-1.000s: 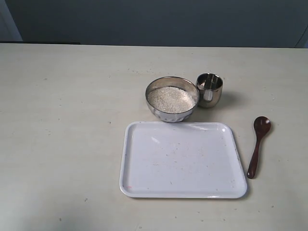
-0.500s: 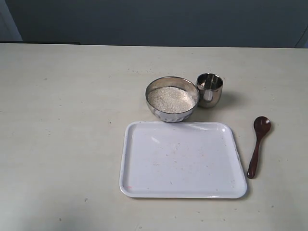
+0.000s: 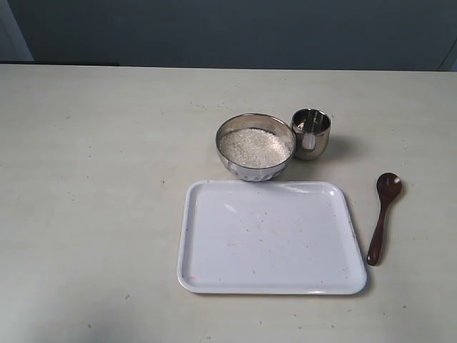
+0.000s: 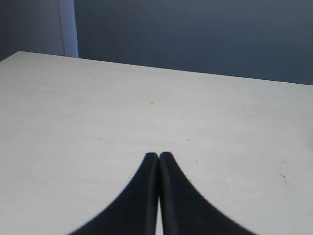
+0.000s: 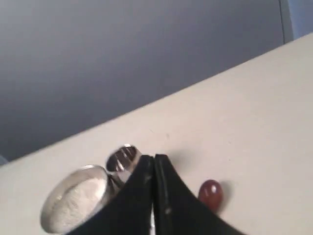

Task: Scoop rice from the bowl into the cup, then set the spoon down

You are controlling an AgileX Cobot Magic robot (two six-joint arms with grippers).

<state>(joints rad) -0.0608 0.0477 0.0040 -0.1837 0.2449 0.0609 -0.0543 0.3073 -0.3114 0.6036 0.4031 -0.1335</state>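
A steel bowl (image 3: 255,170) holding white rice (image 3: 255,146) stands behind the white tray (image 3: 207,275). Just right of it is the small steel cup (image 3: 311,133). The dark reddish wooden spoon (image 3: 383,216) lies on the table right of the tray, its oval end pointing away. Neither arm shows in the exterior view. In the right wrist view my right gripper (image 5: 154,157) is shut and empty, with the bowl (image 5: 53,198), cup (image 5: 122,159) and spoon's oval end (image 5: 211,194) beyond it. My left gripper (image 4: 158,155) is shut over bare table.
The tray's surface carries a few stray grains and specks. The cream table (image 3: 93,200) stretches wide to the left. A dark wall (image 3: 235,32) runs along the table's far edge.
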